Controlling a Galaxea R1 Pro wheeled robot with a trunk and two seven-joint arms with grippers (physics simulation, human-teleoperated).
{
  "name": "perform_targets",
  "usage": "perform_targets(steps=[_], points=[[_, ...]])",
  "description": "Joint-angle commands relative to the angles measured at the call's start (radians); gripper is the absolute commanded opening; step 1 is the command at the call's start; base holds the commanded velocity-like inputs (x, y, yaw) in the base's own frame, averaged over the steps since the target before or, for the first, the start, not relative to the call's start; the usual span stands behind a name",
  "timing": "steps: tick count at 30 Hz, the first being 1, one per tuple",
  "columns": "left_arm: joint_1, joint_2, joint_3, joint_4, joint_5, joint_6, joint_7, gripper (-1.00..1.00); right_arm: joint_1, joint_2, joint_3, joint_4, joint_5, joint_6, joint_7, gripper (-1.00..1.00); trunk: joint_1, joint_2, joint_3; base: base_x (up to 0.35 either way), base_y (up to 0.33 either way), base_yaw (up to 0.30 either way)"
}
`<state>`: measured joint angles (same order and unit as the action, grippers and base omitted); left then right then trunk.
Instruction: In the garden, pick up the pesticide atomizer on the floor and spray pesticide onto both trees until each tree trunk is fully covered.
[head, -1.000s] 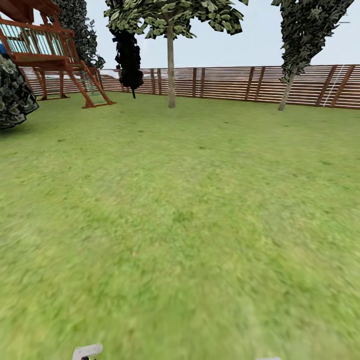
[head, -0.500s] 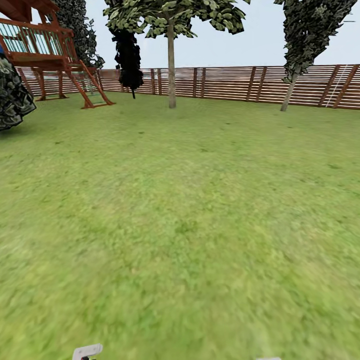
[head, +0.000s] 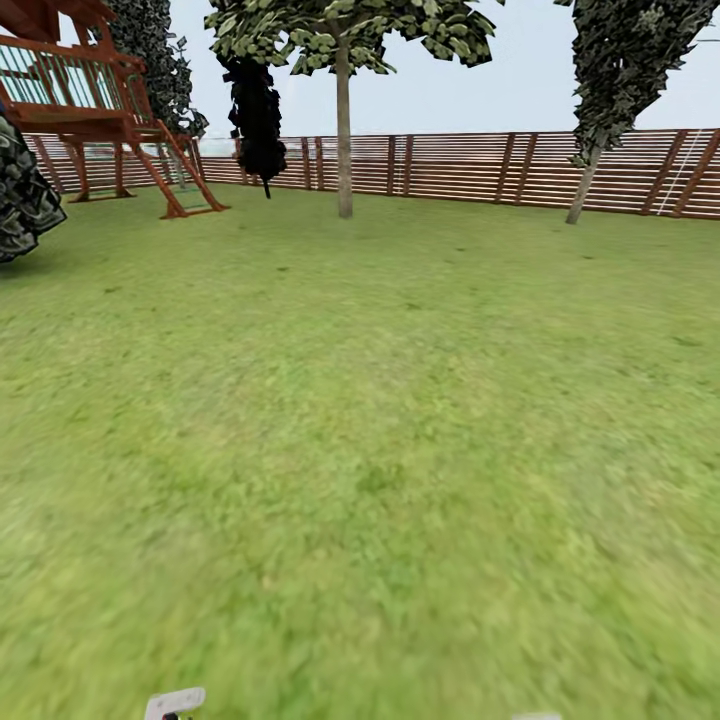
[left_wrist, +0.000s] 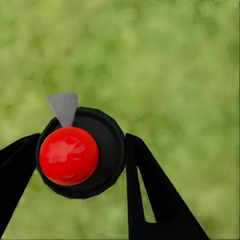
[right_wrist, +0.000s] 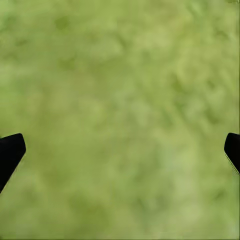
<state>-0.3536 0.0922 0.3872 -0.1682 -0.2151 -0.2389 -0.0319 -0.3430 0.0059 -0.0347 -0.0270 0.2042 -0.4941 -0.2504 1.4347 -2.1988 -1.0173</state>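
Observation:
The pesticide atomizer (left_wrist: 68, 155), a dark round bottle with a red top, sits between the black fingers of my left gripper (left_wrist: 82, 145), which is shut on it above the grass. My right gripper (right_wrist: 122, 145) hangs open over the lawn, its two fingertips far apart with nothing between them. In the head view a tall tree stands far ahead near the fence, its straight pale tree trunk (head: 343, 150) bare under a leafy crown. The garden lawn (head: 380, 400) stretches from me to it. The paved floor is out of view.
A brown slat fence (head: 470, 165) closes the far side. A wooden play structure (head: 95, 110) and a dark shrub (head: 22, 205) stand at the left. A black columnar tree (head: 255, 115) is beside the pale trunk; a tree with a thin leaning trunk (head: 580, 190) is at the right.
The whole head view has shifted a little: the shrub slid toward the left edge and the far trees drifted slightly right. The camera moved; the arm tips stay at the bottom edge.

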Motion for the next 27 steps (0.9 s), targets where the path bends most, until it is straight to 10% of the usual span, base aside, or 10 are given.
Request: perform_targets(steps=[1, 27], points=[[-0.001, 0.0, 0.009, 0.001, -0.009, -0.004, -0.003, -1.0, -0.001, 0.0, -0.004, 0.001, 0.011, -0.001, -0.007, 1.0, 0.0, 0.0, -0.001, 0.338, 0.08, 0.0], [-0.002, 0.001, 0.008, -0.001, -0.013, -0.003, -0.001, -1.0, -0.001, 0.0, -0.004, 0.001, 0.011, -0.001, -0.007, 1.0, 0.0, 0.0, -0.001, 0.338, 0.088, 0.0]])
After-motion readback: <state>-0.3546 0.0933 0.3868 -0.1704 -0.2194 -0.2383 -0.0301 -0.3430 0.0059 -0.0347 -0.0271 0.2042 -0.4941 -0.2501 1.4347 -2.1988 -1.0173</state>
